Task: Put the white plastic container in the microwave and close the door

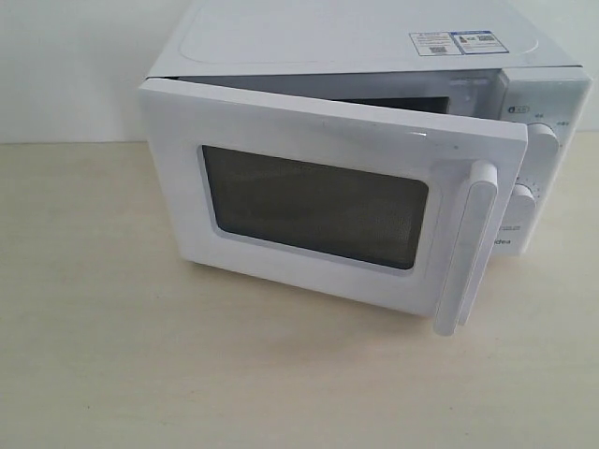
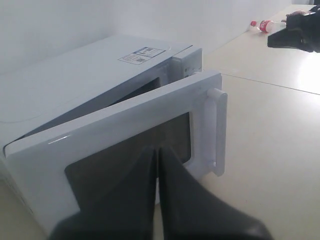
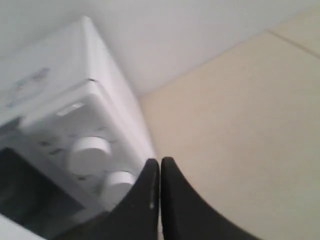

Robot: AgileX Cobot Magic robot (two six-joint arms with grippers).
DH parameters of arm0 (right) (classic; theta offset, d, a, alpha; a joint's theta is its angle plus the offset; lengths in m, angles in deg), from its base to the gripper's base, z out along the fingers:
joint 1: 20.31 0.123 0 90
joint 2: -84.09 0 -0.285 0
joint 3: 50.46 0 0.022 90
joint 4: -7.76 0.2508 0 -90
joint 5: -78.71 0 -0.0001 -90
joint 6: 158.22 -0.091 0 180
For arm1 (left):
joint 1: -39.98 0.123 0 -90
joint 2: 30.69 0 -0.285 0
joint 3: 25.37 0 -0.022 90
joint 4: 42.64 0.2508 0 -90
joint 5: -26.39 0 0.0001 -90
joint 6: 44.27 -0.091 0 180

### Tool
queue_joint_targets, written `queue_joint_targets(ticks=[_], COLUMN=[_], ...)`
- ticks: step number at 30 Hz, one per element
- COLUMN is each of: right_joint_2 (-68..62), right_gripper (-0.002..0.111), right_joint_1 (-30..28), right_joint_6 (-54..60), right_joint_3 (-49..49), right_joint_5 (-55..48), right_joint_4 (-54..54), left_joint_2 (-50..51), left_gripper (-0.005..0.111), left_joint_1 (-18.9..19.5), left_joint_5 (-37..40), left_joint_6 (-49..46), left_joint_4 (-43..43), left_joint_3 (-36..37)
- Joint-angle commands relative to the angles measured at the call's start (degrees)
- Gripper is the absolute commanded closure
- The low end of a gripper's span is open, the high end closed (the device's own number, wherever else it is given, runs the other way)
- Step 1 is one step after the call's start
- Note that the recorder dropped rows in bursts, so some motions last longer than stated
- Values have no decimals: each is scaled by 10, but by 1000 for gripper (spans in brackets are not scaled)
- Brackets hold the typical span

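The white microwave (image 1: 374,37) stands on the table with its door (image 1: 281,117) ajar, a gap open on the side of the bar handle (image 1: 465,248). Its dark mesh window (image 1: 314,206) faces the exterior camera. The white plastic container is out of view; the door hides the cavity. In the left wrist view my left gripper (image 2: 158,149) is shut and empty, well back from the door (image 2: 125,125). My right gripper (image 3: 160,161) is shut and empty, near the two dials (image 3: 89,154). Neither gripper appears in the exterior view.
The beige table (image 1: 112,355) spreads around the microwave. A small bottle with a red label (image 2: 262,25) lies far off on the table, close to the dark right arm (image 2: 297,32). A white wall stands behind the microwave.
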Motion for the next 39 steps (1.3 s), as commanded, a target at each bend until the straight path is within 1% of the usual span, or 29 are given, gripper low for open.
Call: queue_joint_targets(ticks=[1, 2, 5, 6, 8, 11, 13, 14, 19, 23, 25, 27, 29, 30, 31, 32, 33, 34, 36, 39], right_joint_2=[-24, -30, -47, -47, -35, 9, 28, 34, 34, 34, 28, 5, -46, -84, -113, -154, -174, -207, -254, -320], right_gripper=[108, 108, 108, 108, 108, 108, 108, 108, 108, 109, 109, 109, 109, 109, 109, 109, 109, 109, 109, 109], right_joint_1=[-1, -1, -1, -1, 1, 13, 29, 38, 92, 152, 188, 243, 300, 337, 356, 389, 403, 423, 448, 487], right_joint_6=[192, 239, 447, 500, 576, 713, 786, 808, 813, 816, 816, 800, 800, 800, 800, 800, 800, 803, 831, 942], right_joint_3=[26, 33, 56, 59, 52, 20, 9, 8, 8, 8, 8, 8, 8, 8, 8, 8, 8, 8, 8, 8], right_joint_5=[-93, -90, -88, -79, -46, 24, 40, 39, 21, 53, 86, 148, 213, 248, 277, 328, 358, 417, 495, 614], right_joint_4=[141, 187, 386, 443, 542, 728, 800, 819, 839, 852, 867, 885, 892, 892, 892, 894, 905, 924, 972, 1099], left_joint_2=[-2, -2, -2, -2, -2, -2, -2, -2, -2, -2, -2, -2, -2, -2, -2, -2, -2, -2, -2, -2], left_gripper=[103, 103, 103, 103, 103, 103, 103, 103, 103, 103, 103, 103, 103, 103, 103, 103, 103, 103, 103, 103], left_joint_1=[-3, -3, -3, -3, -3, -3, -3, -3, -3, -3, -3, -3, -3, -3, -3, -3, -3, -3, -3, -3], left_joint_5=[1, 1, 1, 1, 1, 1, 1, 0, -2, -8, -13, -14, -14, -14, -14, -14, -13, -8, -7, -3], left_joint_6=[4, 4, 4, 4, 4, 4, 4, 4, 4, 4, 4, 4, 4, 4, 4, 4, 4, 4, 4, 4], left_joint_4=[0, 0, 0, 0, 0, 0, 0, 0, -7, -7, -7, -7, -11, -11, -11, -11, -11, -11, -11, -11], left_joint_3=[3, 3, 3, 3, 3, 3, 3, 3, 3, 3, 3, 3, 3, 3, 3, 3, 3, 3, 3, 3])
